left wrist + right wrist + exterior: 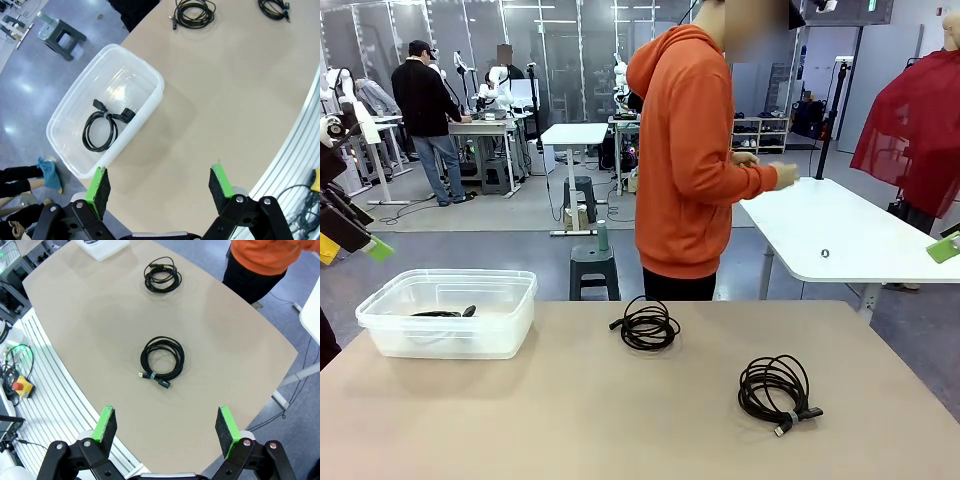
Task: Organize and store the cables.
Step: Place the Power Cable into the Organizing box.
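Front view: clear bin (500, 335) held one stored cable (445, 312). Near cable (646, 325) and far cable (777, 388) lay loose on the bench (570, 420) to the right of it.
Left wrist view: left tool (159, 171) hung beside the bin, spread apart and empty.
Right wrist view: right tool (165, 412) hung spread apart, both cables ahead of it.

A: How's the left hand (159, 170) built?
B: Black linked fingers (216, 189), silver screws at the joints, bright green pads (96, 186). The right hand (165, 410) matches.
A: And the person (690, 160)?
B: Orange hoodie, dark trousers.
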You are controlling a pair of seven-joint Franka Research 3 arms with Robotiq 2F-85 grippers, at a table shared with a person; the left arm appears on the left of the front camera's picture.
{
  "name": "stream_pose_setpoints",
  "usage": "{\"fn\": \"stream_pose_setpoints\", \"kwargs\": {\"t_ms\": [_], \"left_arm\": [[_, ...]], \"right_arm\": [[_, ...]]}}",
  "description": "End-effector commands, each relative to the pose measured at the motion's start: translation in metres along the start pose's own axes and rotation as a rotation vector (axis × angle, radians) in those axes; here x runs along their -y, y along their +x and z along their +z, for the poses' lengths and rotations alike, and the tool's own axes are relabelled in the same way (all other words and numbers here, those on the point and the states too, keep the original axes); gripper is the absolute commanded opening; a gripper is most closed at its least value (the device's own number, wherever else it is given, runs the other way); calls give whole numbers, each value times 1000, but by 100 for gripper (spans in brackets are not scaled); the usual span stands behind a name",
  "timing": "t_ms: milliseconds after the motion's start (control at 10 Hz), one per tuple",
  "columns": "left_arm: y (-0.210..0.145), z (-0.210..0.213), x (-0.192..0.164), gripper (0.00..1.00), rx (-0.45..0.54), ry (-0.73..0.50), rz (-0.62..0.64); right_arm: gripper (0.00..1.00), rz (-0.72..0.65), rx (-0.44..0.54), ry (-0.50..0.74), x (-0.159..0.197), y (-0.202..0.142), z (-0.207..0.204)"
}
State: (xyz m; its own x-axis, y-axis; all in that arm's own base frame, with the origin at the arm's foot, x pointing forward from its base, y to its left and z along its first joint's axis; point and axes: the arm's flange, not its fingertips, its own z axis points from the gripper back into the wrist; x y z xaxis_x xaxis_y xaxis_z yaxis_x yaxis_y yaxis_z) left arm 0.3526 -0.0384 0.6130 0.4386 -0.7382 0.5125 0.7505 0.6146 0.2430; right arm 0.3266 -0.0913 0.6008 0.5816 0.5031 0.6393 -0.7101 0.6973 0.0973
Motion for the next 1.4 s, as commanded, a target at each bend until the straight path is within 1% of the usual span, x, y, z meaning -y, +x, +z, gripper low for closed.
{"fn": "stream_pose_setpoints", "kwargs": {"t_ms": [0,1300], "left_arm": [[2,1,1,100,-3,8,12],[2,1,1,100,-3,8,12]], "right_arm": [[100,12,8,11,0,-1,0],[100,12,8,11,0,-1,0]]}}
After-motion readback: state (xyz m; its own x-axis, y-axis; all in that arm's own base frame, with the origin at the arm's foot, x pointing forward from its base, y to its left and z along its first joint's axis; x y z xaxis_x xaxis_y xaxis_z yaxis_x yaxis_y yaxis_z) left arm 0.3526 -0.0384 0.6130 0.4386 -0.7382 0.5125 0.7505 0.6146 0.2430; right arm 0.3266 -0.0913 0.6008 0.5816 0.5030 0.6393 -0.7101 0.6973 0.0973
